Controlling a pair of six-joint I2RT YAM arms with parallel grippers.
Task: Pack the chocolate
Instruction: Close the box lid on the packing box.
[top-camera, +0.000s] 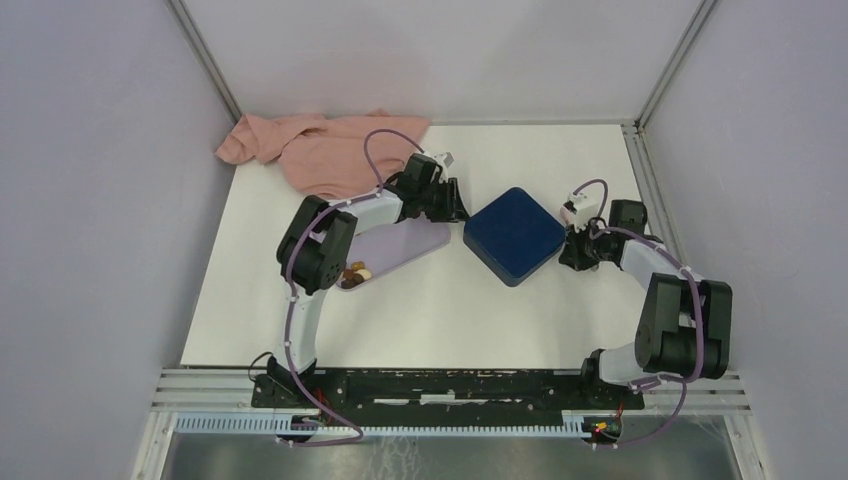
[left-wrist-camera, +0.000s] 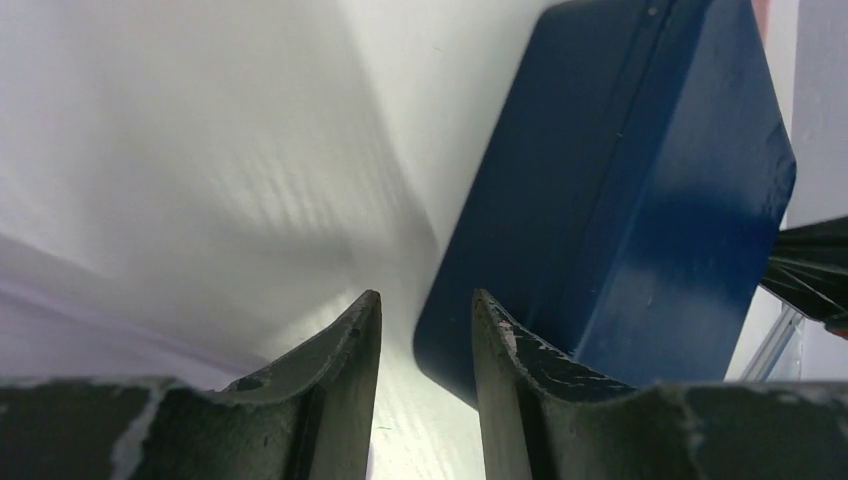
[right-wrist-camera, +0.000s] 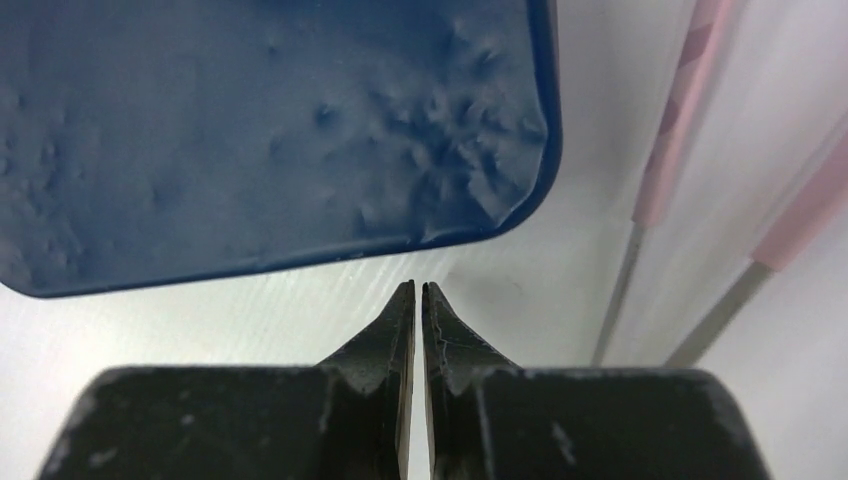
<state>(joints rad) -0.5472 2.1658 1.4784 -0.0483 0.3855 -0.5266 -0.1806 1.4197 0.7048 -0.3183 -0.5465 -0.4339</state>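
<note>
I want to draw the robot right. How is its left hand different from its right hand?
The left hand has a gap between its fingers; the right hand is pinched shut. The left hand sits at the left corner of the blue box, the right hand at its right corner. Both are black and sit low beside the box.

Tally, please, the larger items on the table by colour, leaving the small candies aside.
Pink cloth: 1
Lilac tray: 1
Dark blue box: 1
Total: 3
</note>
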